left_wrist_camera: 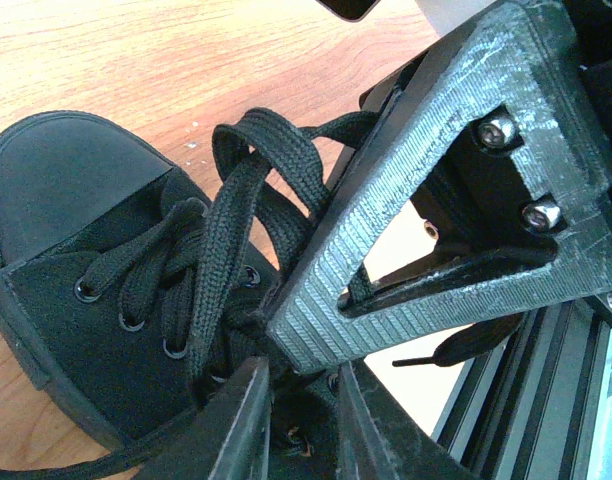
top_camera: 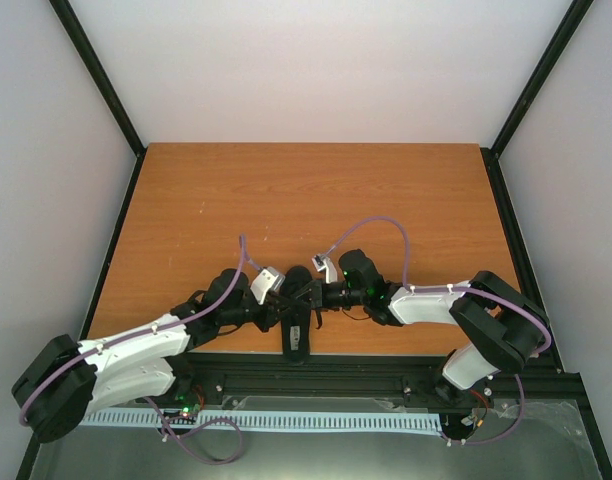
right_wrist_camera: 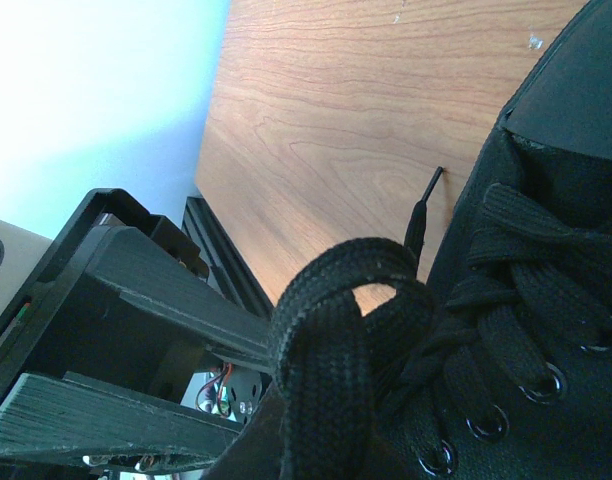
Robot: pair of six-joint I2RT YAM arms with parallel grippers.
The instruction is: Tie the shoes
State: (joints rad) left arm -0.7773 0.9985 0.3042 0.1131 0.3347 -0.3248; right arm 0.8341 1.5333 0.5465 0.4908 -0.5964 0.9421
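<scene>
sneaker [top_camera: 296, 335]: lower centre, top view, between both arms | looks light, floppy; laces [left_wrist_camera: 236, 200] soft n slippy, so pinch the loop mid-strand | right gripper [top_camera: 308, 296]: clamped on lace loop | left gripper [left_wrist_camera: 304, 422]: narrow, can't tell if holding

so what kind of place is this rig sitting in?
Looks like a lab robot test cell: plain white panels in a black frame box in a bare wooden table, and the left arm and right arm are bolted to a rail at its near edge.
</scene>
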